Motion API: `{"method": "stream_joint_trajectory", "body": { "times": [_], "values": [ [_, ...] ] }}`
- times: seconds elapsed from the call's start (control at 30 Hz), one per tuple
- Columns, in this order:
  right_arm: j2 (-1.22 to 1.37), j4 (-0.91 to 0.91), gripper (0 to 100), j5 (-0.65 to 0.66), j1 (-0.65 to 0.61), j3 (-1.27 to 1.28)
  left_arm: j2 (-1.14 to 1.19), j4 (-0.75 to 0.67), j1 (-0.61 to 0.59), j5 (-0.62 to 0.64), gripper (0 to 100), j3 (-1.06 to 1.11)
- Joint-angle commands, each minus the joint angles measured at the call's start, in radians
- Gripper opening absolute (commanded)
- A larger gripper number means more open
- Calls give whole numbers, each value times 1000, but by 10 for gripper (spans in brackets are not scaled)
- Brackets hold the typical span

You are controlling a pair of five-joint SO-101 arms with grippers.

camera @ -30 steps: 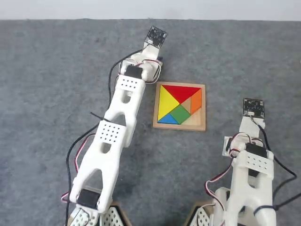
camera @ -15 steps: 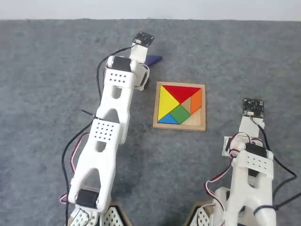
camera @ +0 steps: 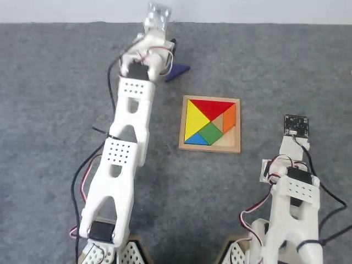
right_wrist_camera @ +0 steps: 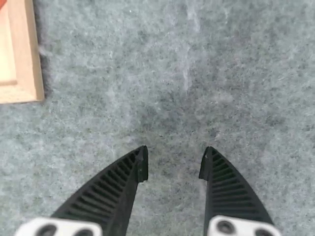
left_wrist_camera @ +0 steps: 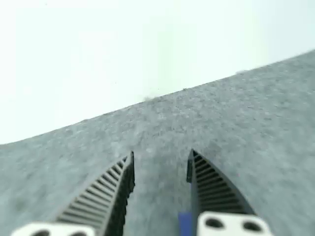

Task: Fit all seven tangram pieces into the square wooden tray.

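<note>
Nearest, at 5 o'clock on the grey felt surface (camera: 55,110), the right arm (camera: 291,198) is seen folded upright. The right end effector (right_wrist_camera: 174,150) is parted to a moderate gap over bare felt, with nothing gripped and a corner of the square wooden tray (right_wrist_camera: 22,59) close by. The tray is set near the middle of the surface. A red piece (camera: 212,105), a yellow piece (camera: 193,121), a green piece (camera: 212,132), a blue piece (camera: 197,139) and an orange piece (camera: 230,116) are laid flat inside it. A tan patch (camera: 218,122) is seen between red and orange; whether it is a piece or bare wood cannot be told. Farther off, at 11 o'clock from the tray and apart from it, a dark blue piece (camera: 177,70) is lying on the felt. The left arm (camera: 129,143) is stretched toward 12 o'clock, just beside that piece. The left end effector (left_wrist_camera: 162,153) is parted moderately, with nothing between its tips.
</note>
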Motion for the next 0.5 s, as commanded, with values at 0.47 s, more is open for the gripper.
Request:
{"method": "stream_joint_trajectory", "body": {
  "times": [0.47],
  "values": [
    [-27, -19, 183, 17, -7, -8, 51, 109, 77, -97, 169, 104]
  ]
}}
